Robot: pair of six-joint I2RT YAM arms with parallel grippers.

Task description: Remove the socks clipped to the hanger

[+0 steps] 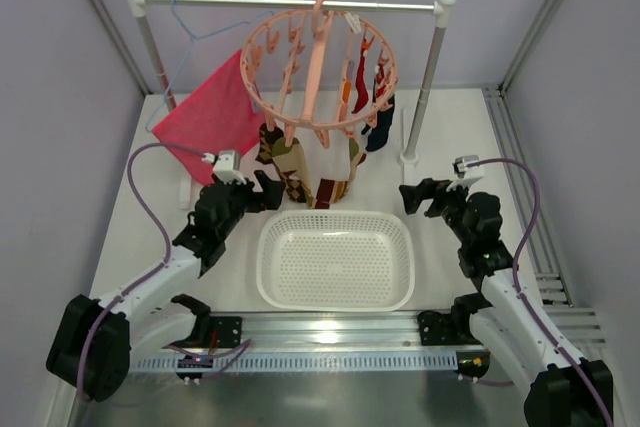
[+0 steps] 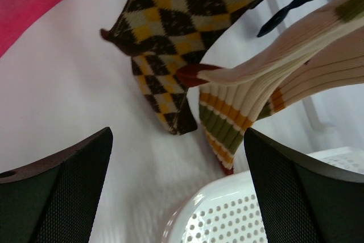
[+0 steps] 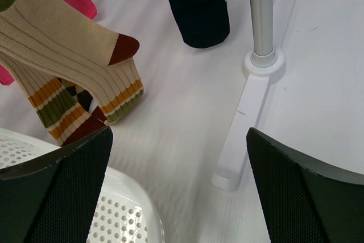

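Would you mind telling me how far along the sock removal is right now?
Done: nothing yet; the basket holds no socks. In hand: nothing; the left fingers stand open before the argyle socks, the right fingers open, empty. Left: the argyle socks, striped socks, red sock and navy sock all hang from the hanger.

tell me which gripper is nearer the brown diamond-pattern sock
Left. The left gripper is open right beside the diamond-pattern sock, just to its left. The right gripper, also open, is well off to its right, past the striped socks.
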